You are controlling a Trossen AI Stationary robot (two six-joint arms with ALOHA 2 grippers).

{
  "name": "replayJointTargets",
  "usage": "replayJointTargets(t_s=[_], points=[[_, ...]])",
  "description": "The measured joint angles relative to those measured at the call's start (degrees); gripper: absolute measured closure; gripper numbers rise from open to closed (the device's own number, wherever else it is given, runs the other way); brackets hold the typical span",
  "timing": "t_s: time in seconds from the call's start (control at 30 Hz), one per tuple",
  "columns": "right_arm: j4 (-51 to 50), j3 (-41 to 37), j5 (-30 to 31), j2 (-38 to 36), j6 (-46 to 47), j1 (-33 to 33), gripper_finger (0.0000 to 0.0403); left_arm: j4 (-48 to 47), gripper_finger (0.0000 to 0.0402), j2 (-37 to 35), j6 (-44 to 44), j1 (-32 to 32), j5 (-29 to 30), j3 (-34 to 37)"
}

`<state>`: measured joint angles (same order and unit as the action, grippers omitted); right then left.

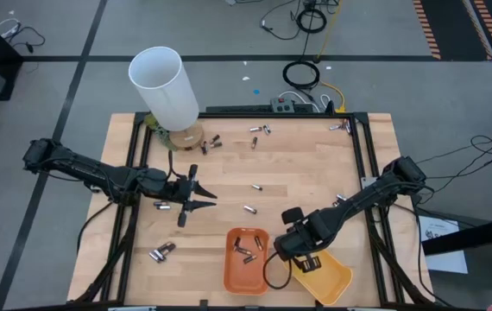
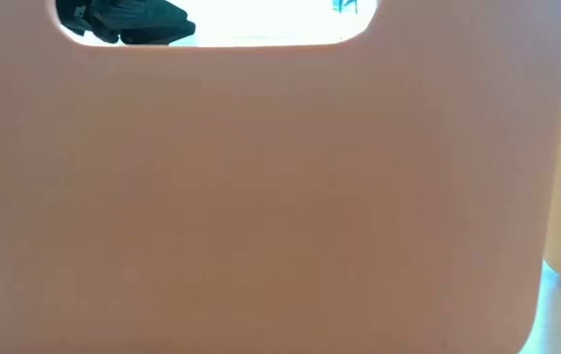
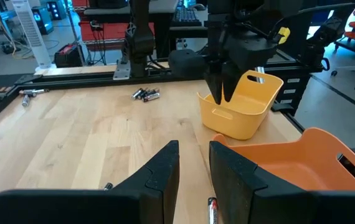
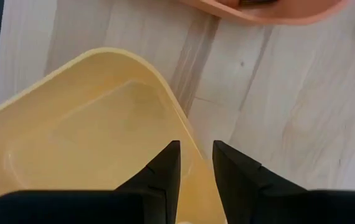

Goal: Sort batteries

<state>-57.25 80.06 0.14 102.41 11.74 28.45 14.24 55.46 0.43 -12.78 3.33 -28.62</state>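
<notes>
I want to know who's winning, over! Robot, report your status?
Left gripper open, low over table. Right gripper open, above yellow tray rim. Batteries scattered loose; a few in orange tray. Nothing blocking.

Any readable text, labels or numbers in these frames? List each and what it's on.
None can be read.
Batteries: any label too small to read.
White sheet off the table's right side: print too small to read.
Orange tray, yellow tray, white tube: no markings visible.

orange tray (image 2: 261, 197) wall blocking nearly the whole low view, yellow tray (image 4: 71, 137) cut off in right wrist view
</notes>
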Motion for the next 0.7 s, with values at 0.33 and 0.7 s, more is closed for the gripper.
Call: replayJointTargets(t_s=[0.33, 0.7], points=[[3.73, -4.67, -0.28, 0.04, -4.05, -1.19, 0.0319, 2.28, 0.0304, 5.8, -4.51, 0.0, -0.02, -0.09], [7.93, -8.33, -0.57, 0.04, -4.47, -1.46, 0.0322, 11.93, 0.0304, 14.49, -4.99, 0.0, -9.27, -0.09]])
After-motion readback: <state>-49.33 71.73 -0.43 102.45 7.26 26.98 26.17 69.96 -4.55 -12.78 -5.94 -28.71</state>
